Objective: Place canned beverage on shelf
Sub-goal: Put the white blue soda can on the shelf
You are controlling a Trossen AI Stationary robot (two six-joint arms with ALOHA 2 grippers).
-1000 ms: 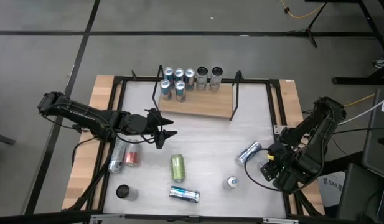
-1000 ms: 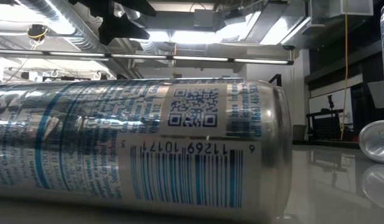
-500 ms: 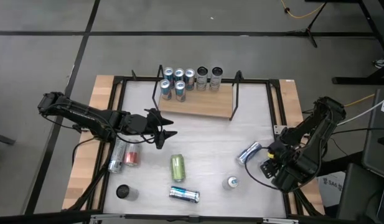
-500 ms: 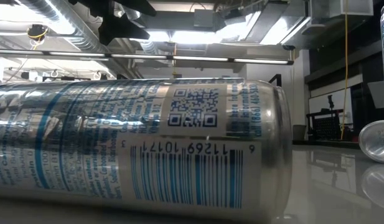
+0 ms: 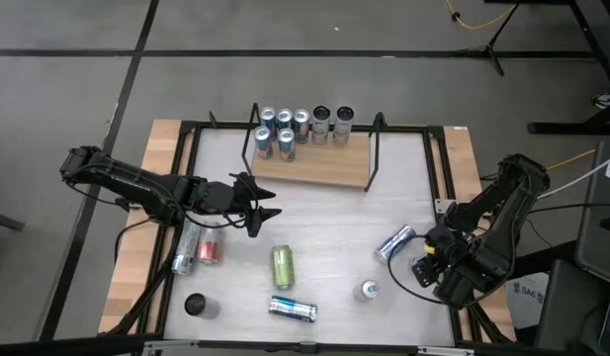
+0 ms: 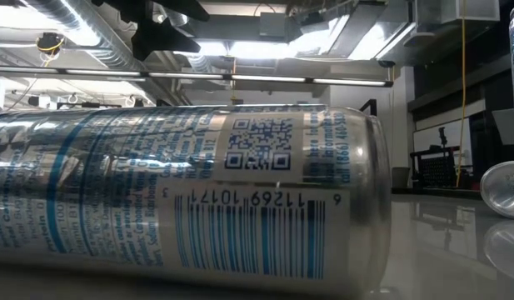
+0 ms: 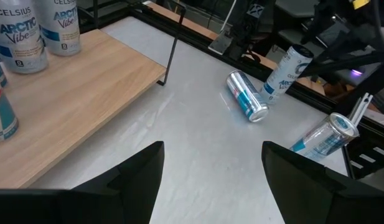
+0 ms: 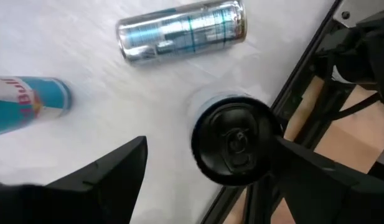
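1. The bench top is smooth, pale and glossy, mirroring the ceiling lights.
2. The shelf has a matt light wooden board and thin black wire ends.
3. The silver can is shiny printed metal.
4. The black can top looks dull, dark metal.

A robotics lab: exposed ceiling ducts, fluorescent lights, black-framed test table, trailing floor cables.

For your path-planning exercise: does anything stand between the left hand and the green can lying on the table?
Nothing visible does. The open left hand is over the table on the shelf side of the green can, with only bare tabletop between them.
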